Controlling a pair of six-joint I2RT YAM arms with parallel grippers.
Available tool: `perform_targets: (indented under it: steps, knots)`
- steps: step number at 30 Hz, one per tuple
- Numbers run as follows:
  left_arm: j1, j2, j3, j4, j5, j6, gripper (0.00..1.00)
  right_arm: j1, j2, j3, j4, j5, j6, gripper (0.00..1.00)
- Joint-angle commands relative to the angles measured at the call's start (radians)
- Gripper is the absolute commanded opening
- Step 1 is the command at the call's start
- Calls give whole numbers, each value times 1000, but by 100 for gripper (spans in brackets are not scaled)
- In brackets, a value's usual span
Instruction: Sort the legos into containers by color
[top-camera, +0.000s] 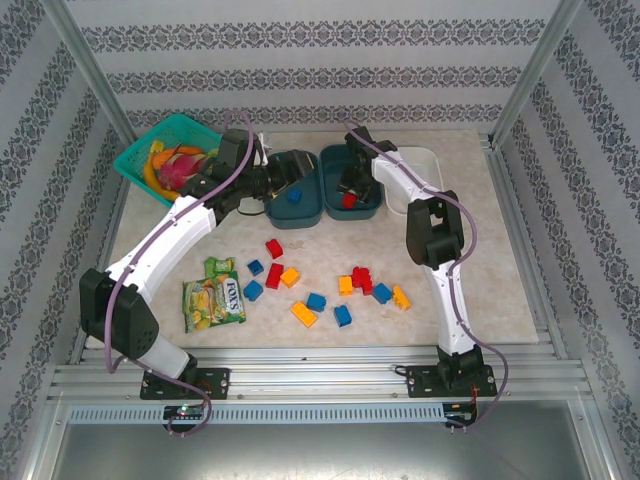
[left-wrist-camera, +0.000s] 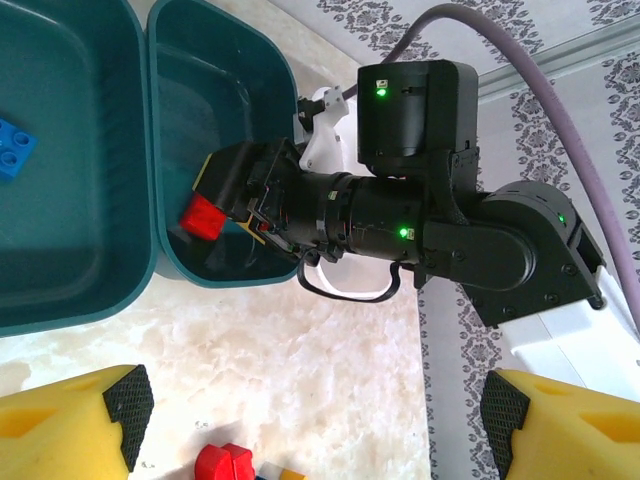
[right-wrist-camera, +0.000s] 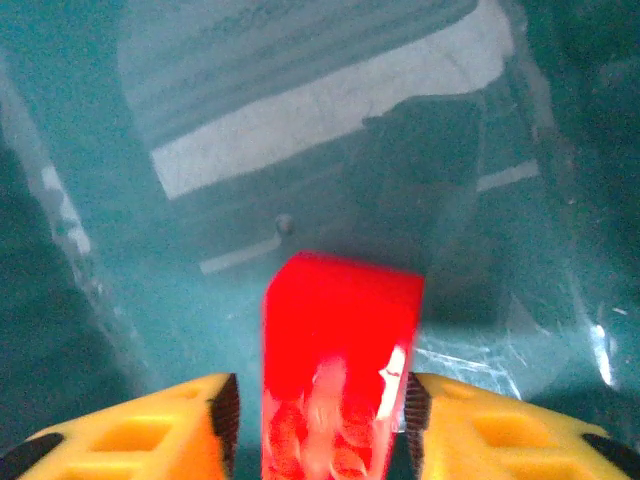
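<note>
1. Right gripper (right-wrist-camera: 320, 415) is opening on the red lego (right-wrist-camera: 340, 330), low inside a teal container (right-wrist-camera: 180, 130). Judged: being released there, this being the reds' tub.
2. Brick's long axis runs 6 to 12 o'clock in the right wrist view, far end toward the container floor.
3. Second teal container (left-wrist-camera: 70, 300), at 9 o'clock of the first in the top view, holds a blue lego (left-wrist-camera: 10, 148).
4. Left gripper (left-wrist-camera: 310, 420) is spread wide and empty.
</note>
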Motion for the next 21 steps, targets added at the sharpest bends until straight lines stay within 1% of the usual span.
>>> perform_targets:
  steps: [1,3,5,7,8,10,11,13,14,15,17,19,21]
  knots:
    - [5,-45,-27,-26,12,6,87,2,-50,53,-50,-11,-34,58]
    - [5,-63,-46,-40,5,2,87,5,-98,55,-47,-7,-46,61]
    - [5,-81,-54,-82,-14,1,86,12,-160,50,-42,8,-66,61]
    - [4,-100,-58,-157,-56,4,85,26,-250,8,-7,15,-101,61]
    - [4,-112,-63,-201,-79,5,84,39,-315,-48,40,22,-125,61]
    - [3,-132,-84,-279,-119,11,82,76,-472,-215,185,28,-182,60]
    - [3,-145,-103,-315,-140,20,80,102,-569,-332,287,25,-217,60]
    - [3,-170,-145,-374,-178,47,78,151,-731,-547,474,-22,-275,61]
    - [3,-181,-170,-409,-199,65,77,171,-805,-650,555,-65,-279,62]
    - [3,-186,-188,-455,-222,80,76,185,-862,-741,608,-117,-266,63]
    - [3,-178,-226,-539,-262,84,74,220,-949,-885,673,-182,-244,63]
    - [3,-167,-283,-550,-264,58,71,274,-1033,-1023,738,-205,-254,64]
    - [3,-147,-335,-516,-248,6,69,336,-1114,-1162,824,-213,-255,67]
